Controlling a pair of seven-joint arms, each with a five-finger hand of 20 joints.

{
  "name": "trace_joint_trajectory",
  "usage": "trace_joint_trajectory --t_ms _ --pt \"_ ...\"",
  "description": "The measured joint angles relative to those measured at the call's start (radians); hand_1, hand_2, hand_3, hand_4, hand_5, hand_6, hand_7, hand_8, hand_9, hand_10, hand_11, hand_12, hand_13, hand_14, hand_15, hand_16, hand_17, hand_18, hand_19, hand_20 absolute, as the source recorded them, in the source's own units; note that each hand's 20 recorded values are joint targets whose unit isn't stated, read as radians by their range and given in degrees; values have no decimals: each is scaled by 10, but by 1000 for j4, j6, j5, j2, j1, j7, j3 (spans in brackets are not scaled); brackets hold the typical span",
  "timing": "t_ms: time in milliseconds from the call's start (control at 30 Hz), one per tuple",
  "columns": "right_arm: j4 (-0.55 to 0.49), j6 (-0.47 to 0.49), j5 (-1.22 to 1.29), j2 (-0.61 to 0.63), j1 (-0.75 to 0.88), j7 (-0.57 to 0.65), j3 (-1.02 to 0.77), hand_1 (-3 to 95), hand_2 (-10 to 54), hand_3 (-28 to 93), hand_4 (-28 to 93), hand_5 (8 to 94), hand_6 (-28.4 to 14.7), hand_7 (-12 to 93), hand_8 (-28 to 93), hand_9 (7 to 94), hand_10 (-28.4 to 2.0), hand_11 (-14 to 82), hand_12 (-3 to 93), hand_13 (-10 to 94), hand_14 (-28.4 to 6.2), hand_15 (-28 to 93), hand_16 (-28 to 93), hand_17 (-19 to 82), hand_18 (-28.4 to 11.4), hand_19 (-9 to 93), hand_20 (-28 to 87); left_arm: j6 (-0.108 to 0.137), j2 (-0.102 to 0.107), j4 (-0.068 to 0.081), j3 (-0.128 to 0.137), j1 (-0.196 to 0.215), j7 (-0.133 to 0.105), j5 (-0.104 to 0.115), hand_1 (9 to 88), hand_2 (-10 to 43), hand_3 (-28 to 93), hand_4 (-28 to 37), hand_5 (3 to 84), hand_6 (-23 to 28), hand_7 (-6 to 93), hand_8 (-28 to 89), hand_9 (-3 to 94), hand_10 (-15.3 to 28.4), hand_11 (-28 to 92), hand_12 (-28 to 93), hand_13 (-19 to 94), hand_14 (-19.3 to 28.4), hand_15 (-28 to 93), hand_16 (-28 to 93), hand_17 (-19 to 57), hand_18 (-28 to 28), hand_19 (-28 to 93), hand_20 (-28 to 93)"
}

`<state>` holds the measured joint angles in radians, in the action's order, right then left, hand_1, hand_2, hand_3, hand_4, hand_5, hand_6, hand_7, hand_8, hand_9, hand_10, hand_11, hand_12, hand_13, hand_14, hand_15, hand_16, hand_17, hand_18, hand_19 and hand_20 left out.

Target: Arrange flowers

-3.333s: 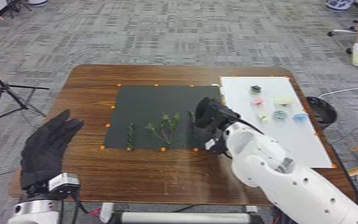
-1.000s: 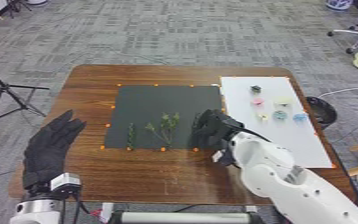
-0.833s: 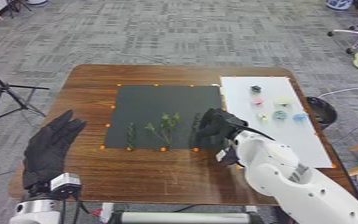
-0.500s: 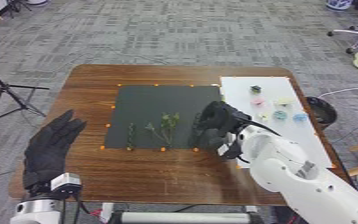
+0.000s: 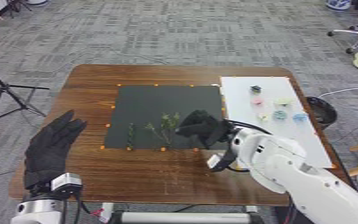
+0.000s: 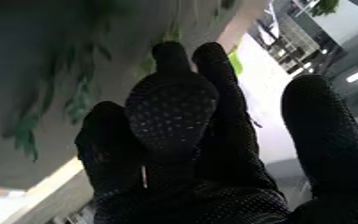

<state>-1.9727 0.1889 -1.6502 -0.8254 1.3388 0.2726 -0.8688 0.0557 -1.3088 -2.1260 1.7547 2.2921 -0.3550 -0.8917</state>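
In the head view my right hand [image 5: 203, 128] is over the lower right part of the black mat [image 5: 153, 102], just right of a branching green sprig [image 5: 167, 131]. A thin green sprig [image 5: 130, 136] lies on the mat farther left. My left hand [image 5: 47, 150] is open beside the table's left edge. Small flower heads lie on the white board, among them a pink one [image 5: 256, 101] and a blue one [image 5: 300, 117]. In the right wrist view, blurred green leaves [image 6: 82, 97] appear beyond my right hand [image 6: 171, 110]. Whether it holds a stem cannot be made out.
Orange marks line the mat's edges on the brown table [image 5: 149, 175]. The white board [image 5: 291, 140] lies at the right, partly under my right arm. A dark round bin [image 5: 323, 111] stands beyond the table's right edge, and a tripod [image 5: 8, 95] stands at the left.
My right hand has moved left and slightly nearer the robot, from the mat's right edge to close beside the branching sprig. My left hand has kept still.
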Motion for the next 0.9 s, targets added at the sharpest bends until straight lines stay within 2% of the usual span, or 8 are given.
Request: trace_joint_trajectory --t_ms 133,400,900 --pt "9 12 1 -6 6 0 0 259 157 542 -108 584 -44 88 -53 608 -142 73 103 913 -46 547 317 598 -172 932 530 0 -2 0 0 0 0 0 230 -59 711 -233 511 20 146 -65 506 142 233 157 402 179 225 21 76 131 107 207" --pt "29 106 -8 -19 16 11 -9 258 160 541 -103 576 -45 84 -52 601 -141 75 93 915 -45 546 315 598 -175 932 531 0 -4 0 0 0 -1 0 230 -59 711 -233 510 20 146 -66 506 142 232 156 402 178 225 21 76 131 107 207" --pt "27 104 -26 -11 55 38 -54 246 145 562 -100 586 -46 87 -51 614 -140 79 98 920 -44 548 314 605 -176 932 538 0 -6 -1 0 2 -1 0 229 -60 712 -233 511 21 146 -66 506 141 233 155 402 178 224 21 76 131 107 207"
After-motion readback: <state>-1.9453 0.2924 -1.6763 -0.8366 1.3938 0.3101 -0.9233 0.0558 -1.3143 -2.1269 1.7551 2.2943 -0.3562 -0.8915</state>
